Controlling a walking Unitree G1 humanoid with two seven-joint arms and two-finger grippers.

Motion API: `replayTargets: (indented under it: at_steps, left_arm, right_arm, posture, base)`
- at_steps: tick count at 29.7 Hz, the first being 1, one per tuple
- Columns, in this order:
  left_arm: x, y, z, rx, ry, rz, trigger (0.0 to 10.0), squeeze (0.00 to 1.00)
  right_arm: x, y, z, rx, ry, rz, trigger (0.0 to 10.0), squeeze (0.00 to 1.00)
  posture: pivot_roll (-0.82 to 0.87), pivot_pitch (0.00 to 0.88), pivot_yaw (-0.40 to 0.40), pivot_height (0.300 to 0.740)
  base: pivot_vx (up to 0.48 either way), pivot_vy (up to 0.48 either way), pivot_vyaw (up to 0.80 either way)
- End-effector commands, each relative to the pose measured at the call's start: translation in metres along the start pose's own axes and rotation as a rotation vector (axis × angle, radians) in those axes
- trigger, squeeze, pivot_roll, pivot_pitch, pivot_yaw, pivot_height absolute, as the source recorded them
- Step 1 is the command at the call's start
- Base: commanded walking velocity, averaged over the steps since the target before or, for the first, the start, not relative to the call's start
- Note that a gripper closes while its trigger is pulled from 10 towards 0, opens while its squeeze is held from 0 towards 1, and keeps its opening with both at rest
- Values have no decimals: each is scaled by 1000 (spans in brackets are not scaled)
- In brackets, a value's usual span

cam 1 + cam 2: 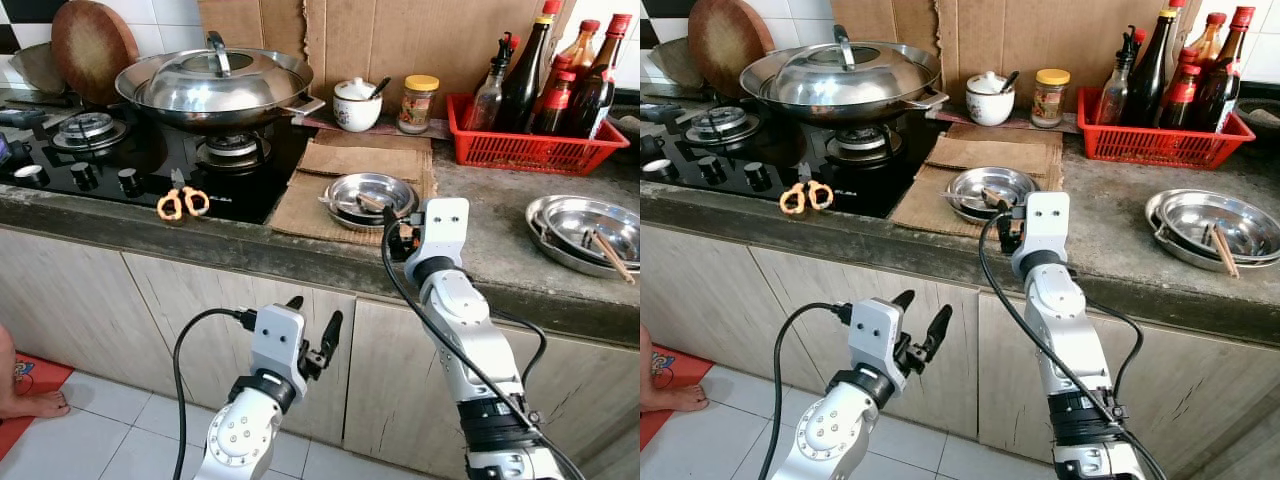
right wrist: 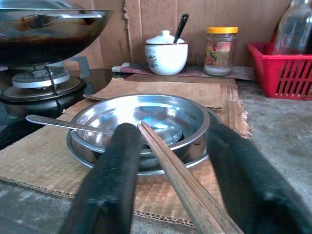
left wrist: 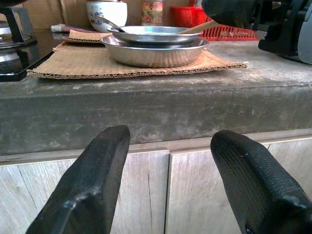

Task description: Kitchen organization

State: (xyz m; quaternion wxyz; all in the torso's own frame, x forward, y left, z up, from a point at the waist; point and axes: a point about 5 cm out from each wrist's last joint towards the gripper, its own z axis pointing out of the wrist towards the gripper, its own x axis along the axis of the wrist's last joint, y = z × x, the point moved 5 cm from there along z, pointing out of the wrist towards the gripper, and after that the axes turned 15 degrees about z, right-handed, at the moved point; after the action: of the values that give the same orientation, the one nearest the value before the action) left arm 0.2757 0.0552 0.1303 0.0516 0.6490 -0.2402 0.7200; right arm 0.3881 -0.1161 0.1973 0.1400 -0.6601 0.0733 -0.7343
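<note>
Grey stone counter runs before me, its front edge carrying a cardboard mat with stacked steel bowls on it. My right gripper hovers at that edge just before the bowls, fingers apart, with chopsticks lying between them, their tips over the bowl rim. My left gripper hangs below the counter, fingers spread, facing the cabinet doors.

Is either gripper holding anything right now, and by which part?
The right gripper has wooden chopsticks between its open fingers above the steel bowls, near their lower end; a firm grip cannot be told. The left gripper holds nothing.
</note>
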Motion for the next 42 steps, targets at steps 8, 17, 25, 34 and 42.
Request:
replayTargets:
  at_steps: [8, 17, 25, 34, 42]
  left_arm:
    - [1, -2, 3, 9, 8, 12, 10000, 0]
    - [1, -2, 3, 9, 7, 12, 10000, 0]
    - [1, -1, 3, 10, 7, 12, 10000, 0]
    - [1, -2, 3, 13, 6, 13, 10000, 0]
    - [0, -3, 3, 17, 4, 17, 10000, 0]
  right_arm:
    - [6, -2, 6, 13, 7, 6, 10000, 0]
    - [5, -2, 6, 13, 0, 6, 10000, 0]
    - [4, -2, 7, 15, -6, 8, 0, 0]
    - [7, -2, 9, 14, 0, 15, 0, 0]
    - [32, -6, 4, 31, 100, 111, 0, 0]
  posture:
    - [130, 1, -44, 740]
    - [127, 3, -42, 740]
    - [128, 5, -43, 740]
    - [130, 5, -45, 740]
    - [130, 5, -42, 740]
  base:
    - [0, 0, 0]
    - [0, 0, 0]
    - [0, 0, 0]
    - [0, 0, 0]
    - [0, 0, 0]
